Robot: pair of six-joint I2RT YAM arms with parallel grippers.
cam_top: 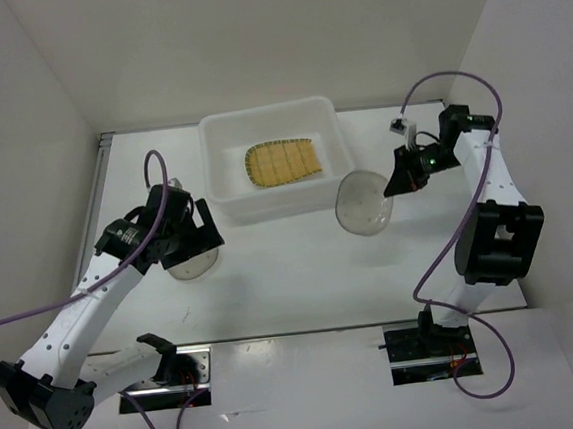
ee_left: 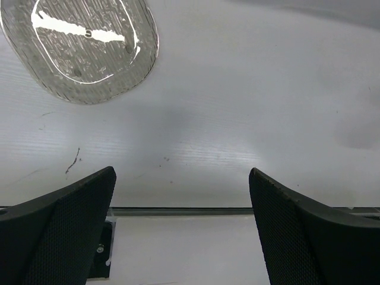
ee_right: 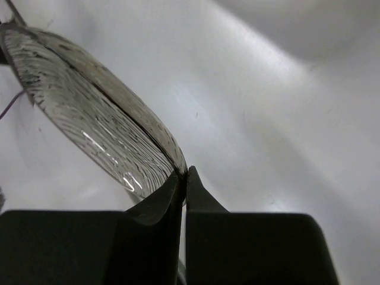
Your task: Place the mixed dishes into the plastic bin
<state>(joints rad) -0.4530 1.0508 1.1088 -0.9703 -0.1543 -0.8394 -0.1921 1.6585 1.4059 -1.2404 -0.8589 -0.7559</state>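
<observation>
R gripper (ee_right: 183,178) pinches rim of tilted greyish plate (ee_right: 95,113).

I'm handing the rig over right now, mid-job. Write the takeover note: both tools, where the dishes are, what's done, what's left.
Left tool: open, empty, over the table; a round translucent greyish plate lies flat ahead of it, not within its grasp.
Right tool: shut on the rim of the second round translucent greyish plate, held tilted outside the white translucent plastic bin, near its front right corner.
Done: the tan grid-patterned rounded-square plate is in the bin.
Left to do: both greyish plates. No glass cup shows in any view.
</observation>
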